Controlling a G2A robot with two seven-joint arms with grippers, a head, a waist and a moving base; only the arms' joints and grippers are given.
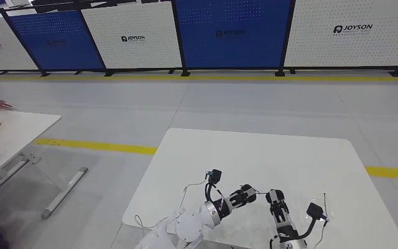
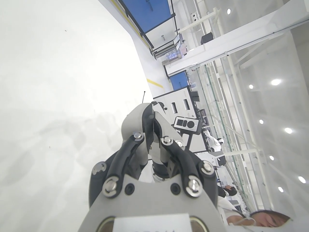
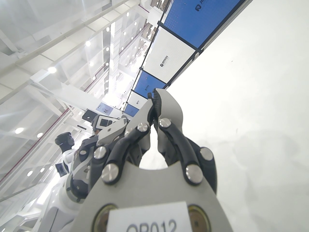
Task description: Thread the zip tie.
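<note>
- Well above the near side of the white table (image 1: 249, 155), the left gripper (image 1: 249, 193) and right gripper (image 1: 274, 197) face each other tip to tip, a small gap between them.
- The zip tie (image 1: 261, 192) is hard to make out from above: it shows as no more than a faint dark thread across that gap, and its head and tail cannot be told apart.
- Most of the tie is hidden inside the claws. In the left wrist view it appears as a thin dark strip (image 2: 153, 121), edge-on between the fingers. In the right wrist view a small black tab (image 3: 150, 95) pokes out at the fingertips.
- Left gripper (image 2: 153, 105): fingers pressed together, clamped on the zip tie, with no gap visible between the pads.
- Right gripper (image 3: 153, 92): fingers likewise drawn tight together, black pads meeting, pinching the tie's end at the very tip.
- The wrist views give the closed fingers in close-up. The top view gives what they cannot: how the two claws stand relative to each other, held above the tabletop near its front edge.
- A thin black stalk (image 2: 144, 97) rises beyond the left claw. What it belongs to cannot be told.
- Blue and white partition panels (image 1: 233, 31) line the far side of the floor, well behind the table.
</note>
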